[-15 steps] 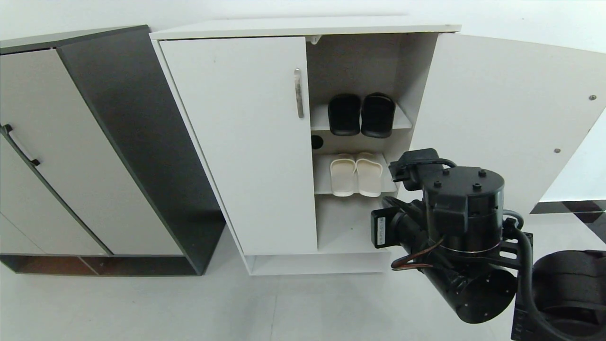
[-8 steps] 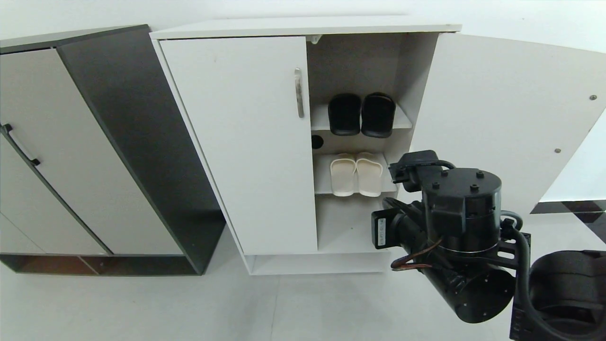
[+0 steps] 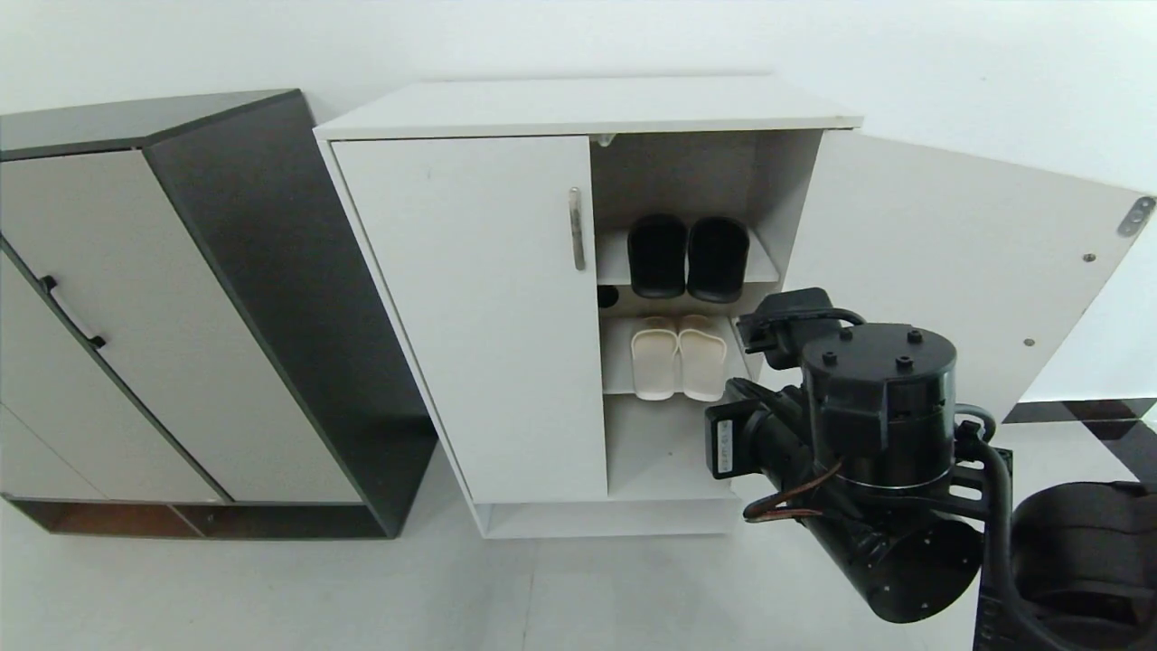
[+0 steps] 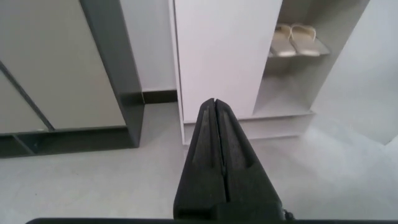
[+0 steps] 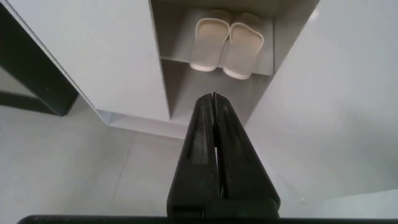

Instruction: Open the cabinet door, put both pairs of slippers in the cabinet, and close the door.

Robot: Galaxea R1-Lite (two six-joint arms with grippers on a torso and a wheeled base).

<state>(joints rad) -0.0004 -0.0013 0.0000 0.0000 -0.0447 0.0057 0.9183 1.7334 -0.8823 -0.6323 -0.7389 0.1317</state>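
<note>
Here, at the far left, a dark grey cabinet with a pale grey door point(image 3: 271, 298) stands on the pale floor point(image 3: 271, 588). The left pincer point(image 4: 214, 109) hangs above that floor with its two black fingers pressed together and nothing between them; its tip faces the foot of the white two-door cabinet point(image 3: 578, 104). That cabinet's left door point(image 3: 479, 316), with a slim metal handle point(image 3: 576, 229), is closed. In the open right half, the pair of black rubber slippers point(image 3: 658, 258) sits side by side on the upper shelf, and the pair of cream rubber slippers point(image 3: 703, 362) sits side by side on the middle shelf below. The right pincer point(image 5: 214, 102) is likewise closed flat and holds nothing. It is outside the cabinet, in front of the bare lowest compartment, with the cream pair ahead of its tip and well apart from it. The white right door point(image 3: 949, 271) stands swung wide open to the right. Compared with the earlier frames the whole head view has shifted, showing more of the wall and cabinet top, so the camera has moved. Both pairs lie on the same shelves as before, and the door is as far open.
</note>
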